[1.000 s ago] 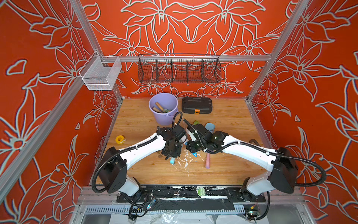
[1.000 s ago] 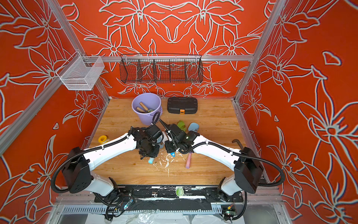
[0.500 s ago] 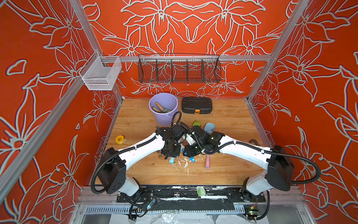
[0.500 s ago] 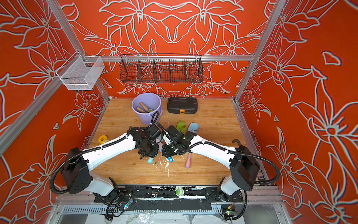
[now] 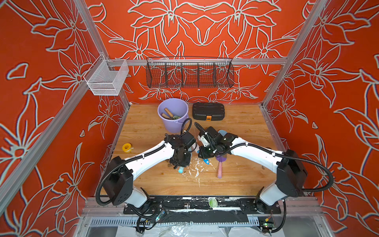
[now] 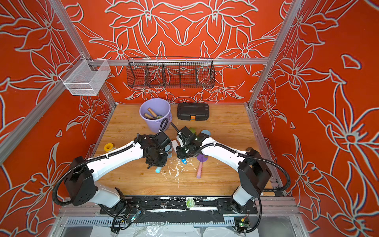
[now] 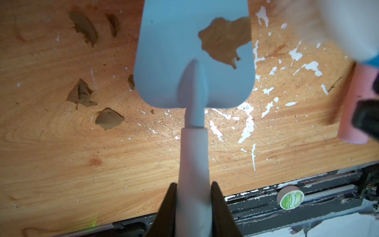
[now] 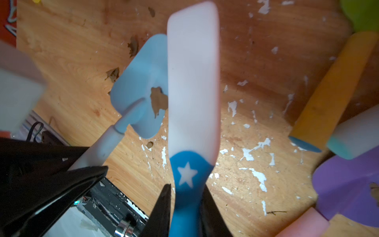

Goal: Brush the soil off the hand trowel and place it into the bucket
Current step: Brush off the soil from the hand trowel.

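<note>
A: Over the last second the right arm has been swung in toward the left one, and the white brush (image 8: pixel 192 82) has been carried across the blue trowel (image 7: pixel 184 51). The left arm has hardly been shifted.

B: How is that trowel gripped?

A: Its pale handle is pinched by the left end effector (image 7: pixel 193 188), with the jaws closed hard against both sides. The blade is held over the middle of the worktop (image 5: pixel 242 131), in front of the bucket (image 5: pixel 172 126) and outside it.

B: And the soil?

A: One brown patch of soil (image 7: pixel 223 41) is seen stuck near the blade's edge. Loose clumps (image 7: pixel 108 119) are scattered on the wood beneath, among white flecks (image 7: pixel 248 123).

B: The right side?

A: The brush's blue, star-marked handle is clamped by the right end effector (image 8: pixel 185 190), jaws nearly closed around it. In the right wrist view the brush's head is laid over the rim of the patch. Whether contact is made cannot be told.

B: Anything else?

A: Wooden-handled tools (image 5: pixel 168 112) are stood inside the bucket, a black case (image 5: pixel 208 110) is set beside it, and a purple trowel (image 5: pixel 220 167) is left lying under the right arm.
</note>
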You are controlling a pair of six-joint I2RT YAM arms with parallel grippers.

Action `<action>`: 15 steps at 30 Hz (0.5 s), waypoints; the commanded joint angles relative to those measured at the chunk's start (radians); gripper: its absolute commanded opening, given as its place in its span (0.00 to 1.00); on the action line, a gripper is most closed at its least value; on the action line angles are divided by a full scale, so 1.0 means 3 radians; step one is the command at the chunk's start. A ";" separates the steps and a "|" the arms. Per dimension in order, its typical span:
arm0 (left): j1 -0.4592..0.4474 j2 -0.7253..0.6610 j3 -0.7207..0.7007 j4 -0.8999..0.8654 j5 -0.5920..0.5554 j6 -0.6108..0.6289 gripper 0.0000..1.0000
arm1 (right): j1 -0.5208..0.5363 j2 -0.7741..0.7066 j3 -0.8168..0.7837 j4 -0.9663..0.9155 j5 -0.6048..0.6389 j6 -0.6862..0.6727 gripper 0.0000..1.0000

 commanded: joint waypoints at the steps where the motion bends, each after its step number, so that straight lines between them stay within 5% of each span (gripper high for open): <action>1: 0.0027 -0.0102 -0.0047 -0.0077 -0.0046 0.0021 0.00 | -0.0020 0.0047 0.0156 -0.0050 0.0071 -0.0114 0.00; 5: 0.0122 -0.0155 -0.0125 0.0028 0.0159 0.0116 0.00 | -0.0022 -0.0169 -0.0040 0.0334 -0.0263 -0.0136 0.00; 15: 0.0845 -0.0561 -0.0433 0.0385 0.2163 0.0744 0.00 | -0.0050 -0.0681 -0.0678 0.1211 -0.1058 0.0076 0.00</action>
